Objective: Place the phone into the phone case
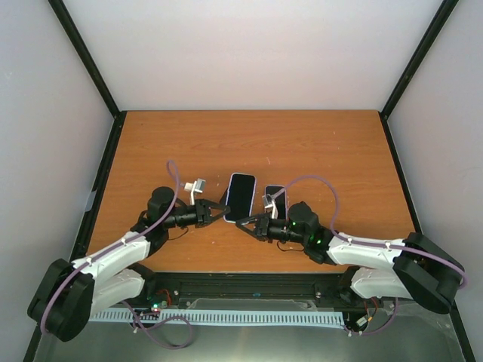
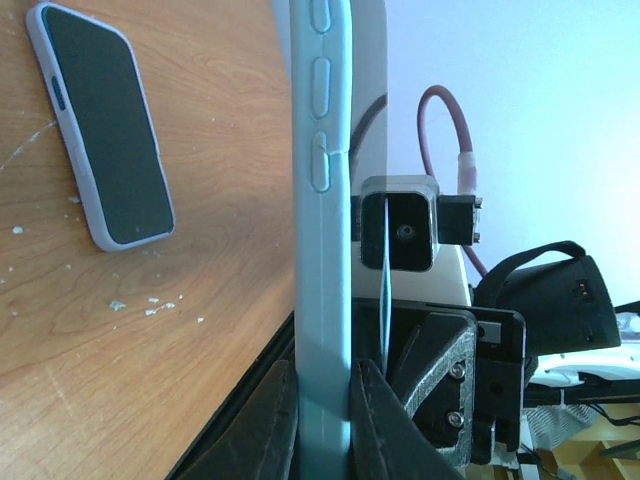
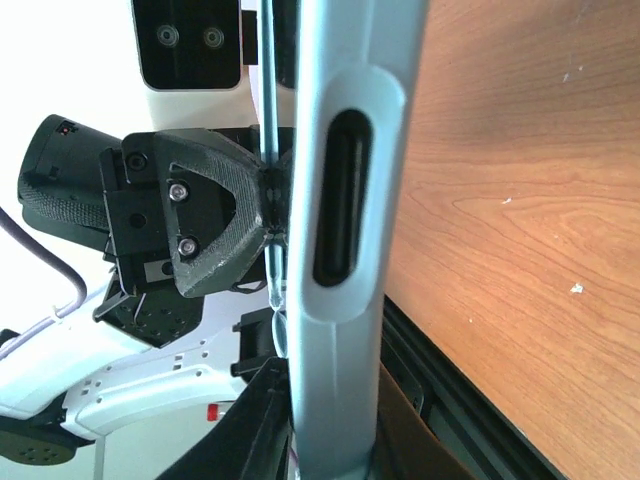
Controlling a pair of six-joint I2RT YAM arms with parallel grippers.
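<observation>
The light-blue phone case (image 1: pixel 240 194) hangs well above the table's middle, its inner face dark in the top view. My left gripper (image 1: pixel 221 209) is shut on its left edge. In the left wrist view the case's (image 2: pixel 322 200) buttoned edge stands between the jaws of the left gripper (image 2: pixel 325 425). My right gripper (image 1: pixel 245 223) is shut on the case's near end. In the right wrist view the right gripper (image 3: pixel 335 445) has that edge of the case (image 3: pixel 345 350) between its jaws. The phone (image 1: pixel 275 199), dark-screened with a lavender rim, lies flat on the table to the right, with the phone (image 2: pixel 100 130) apart from both grippers.
The wooden table (image 1: pixel 189 143) has a black frame along its near edge (image 1: pixel 249 277), right below the grippers. White walls and black posts close in the back and sides. Small white specks (image 2: pixel 150 305) dot the wood near the phone.
</observation>
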